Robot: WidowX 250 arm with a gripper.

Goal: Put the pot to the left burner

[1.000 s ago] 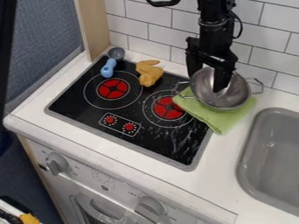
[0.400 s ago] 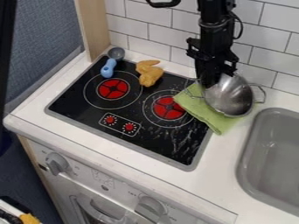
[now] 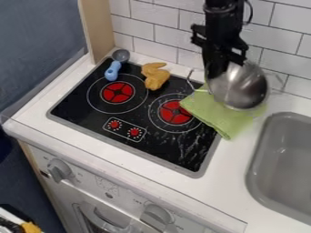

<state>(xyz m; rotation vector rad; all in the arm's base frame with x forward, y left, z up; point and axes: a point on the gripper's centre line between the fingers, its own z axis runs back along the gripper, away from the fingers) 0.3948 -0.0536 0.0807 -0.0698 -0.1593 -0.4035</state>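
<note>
The shiny silver metal pot [image 3: 244, 87] is at the far right, tipped on its side over the folded green cloth [image 3: 213, 111], and it looks to be up off the tabletop [image 3: 278, 103]. The black two-finger hand [image 3: 217, 72] is at the pot's upper left edge, so the round bowl hangs to the right of the hand and a bit down from it. The pot has two thin wire handles, one on each side, and the line between them goes across from left to right. The hand looks pinched tight on the rim, with the metal wall caught in its grip, close to the left handle. The left burner, a red spot with rings around it [image 3: 117, 92], is well apart from the pot, off to the left and a little nearer the front. The right burner, red too [image 3: 175, 113], sits between them. So the next move should take the pot left, over the right burner, then set it down flat. The yellow-brown lumpy toy [image 3: 156, 76] is by the back of the left burner, and the blue spoon with a gray scoop [image 3: 113, 71] is there too. A low, tipped pot could bump them. It could also swing or slip, since just one edge is held.
</note>
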